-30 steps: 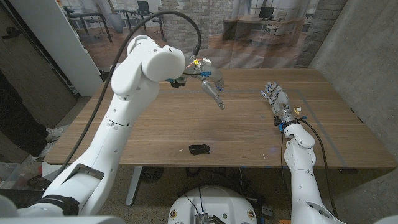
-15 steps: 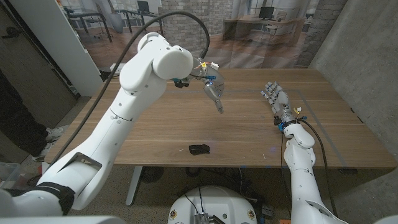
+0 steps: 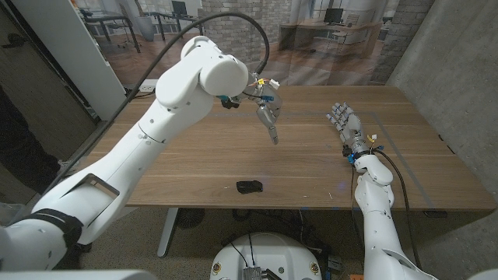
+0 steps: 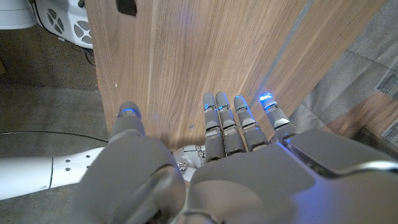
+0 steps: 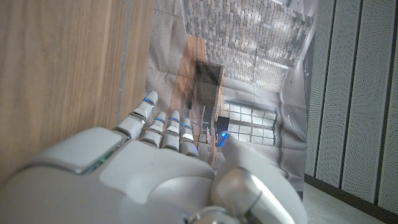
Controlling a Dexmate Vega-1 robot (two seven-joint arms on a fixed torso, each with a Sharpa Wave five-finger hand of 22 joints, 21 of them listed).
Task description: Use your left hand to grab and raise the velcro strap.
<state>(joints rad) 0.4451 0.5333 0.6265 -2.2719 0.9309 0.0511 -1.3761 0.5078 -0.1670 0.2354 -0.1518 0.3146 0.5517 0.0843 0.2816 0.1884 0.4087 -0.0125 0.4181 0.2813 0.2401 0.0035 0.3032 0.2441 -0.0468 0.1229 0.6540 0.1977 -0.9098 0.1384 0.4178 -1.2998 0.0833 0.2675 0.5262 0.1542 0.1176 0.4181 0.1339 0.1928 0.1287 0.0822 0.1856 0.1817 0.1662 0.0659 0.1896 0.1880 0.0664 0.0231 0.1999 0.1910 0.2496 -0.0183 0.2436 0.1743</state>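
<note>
A small black velcro strap (image 3: 250,187) lies on the wooden table (image 3: 194,167) near its front edge, about the middle; the left wrist view catches it as a dark piece (image 4: 127,7) at the table's edge. My left hand (image 3: 268,117) hangs high above the table's middle, well behind the strap, fingers pointing down and apart, holding nothing. In the left wrist view the left hand (image 4: 217,155) has straight, spread fingers over bare wood. My right hand (image 3: 344,121) hovers edge-on above the right side of the table, fingers extended and empty; the right wrist view shows this hand (image 5: 155,155) too.
The table's front edge runs just below the strap. A grey wall (image 3: 459,70) stands close on the right. Office furniture is printed on a hanging cloth backdrop beyond the far edge. A dark shape (image 3: 19,148) stands at the left picture edge.
My left arm has swung slightly to the right and its hand has shifted a little, still above the table. The strap and the right hand have stayed put.
</note>
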